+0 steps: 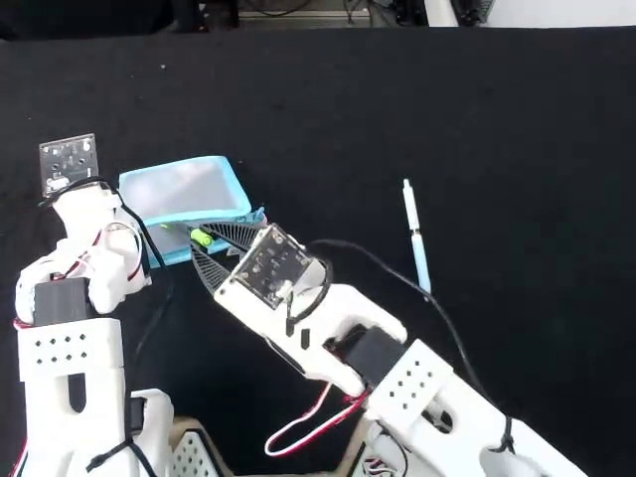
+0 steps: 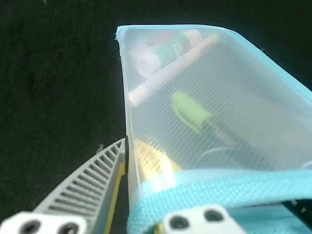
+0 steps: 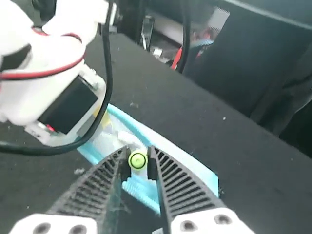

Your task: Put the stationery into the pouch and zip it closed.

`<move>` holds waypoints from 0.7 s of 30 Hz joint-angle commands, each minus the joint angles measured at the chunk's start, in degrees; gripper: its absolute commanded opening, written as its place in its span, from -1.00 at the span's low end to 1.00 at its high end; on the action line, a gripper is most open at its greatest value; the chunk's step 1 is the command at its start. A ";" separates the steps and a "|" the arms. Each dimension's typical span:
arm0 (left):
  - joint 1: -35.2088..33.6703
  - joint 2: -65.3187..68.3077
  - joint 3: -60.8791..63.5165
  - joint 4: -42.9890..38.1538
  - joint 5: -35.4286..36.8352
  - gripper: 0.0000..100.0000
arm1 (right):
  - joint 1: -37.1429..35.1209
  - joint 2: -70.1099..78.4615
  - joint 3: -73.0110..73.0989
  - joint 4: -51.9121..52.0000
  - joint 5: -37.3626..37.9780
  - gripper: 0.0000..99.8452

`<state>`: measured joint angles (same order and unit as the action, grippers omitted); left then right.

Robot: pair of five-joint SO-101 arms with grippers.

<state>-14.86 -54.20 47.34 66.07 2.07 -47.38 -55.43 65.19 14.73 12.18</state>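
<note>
The pouch (image 1: 184, 194) lies on the table (image 1: 417, 99), and my left tool (image 2: 125, 148) is clamped on its edge. My right tool (image 3: 137, 155) sits at the pouch's open mouth, clenched on a green-capped marker (image 3: 138, 161). A pen (image 1: 415, 238) lies well apart, farther right.

I count one blue pouch (image 1: 184, 194), one pen (image 1: 416, 238) loose on the table (image 1: 497, 119), one green-tipped marker (image 1: 202, 238), and several items inside the pouch.
</note>
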 commanded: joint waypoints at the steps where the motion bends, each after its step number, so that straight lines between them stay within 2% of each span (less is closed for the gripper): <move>1: -0.13 0.00 0.31 -0.35 0.35 -0.93 | -0.44 0.31 -6.99 8.09 0.26 -0.94; 7: -0.13 0.00 0.31 -0.35 0.35 -0.93 | -0.53 0.31 -14.02 21.54 0.18 -0.67; 16: -0.13 0.00 0.31 -0.35 0.35 -0.93 | 0.00 0.22 -22.02 32.70 0.26 -0.80; 18: -0.13 0.00 0.31 -0.35 0.35 -0.93 | 2.29 0.22 -22.73 34.37 0.26 -0.84; 21: -0.13 0.00 0.31 -0.35 0.35 -0.93 | 9.76 0.22 -23.25 35.34 0.26 -0.90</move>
<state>-14.86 -54.20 47.34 66.07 2.07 -44.13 -55.34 45.58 49.36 12.18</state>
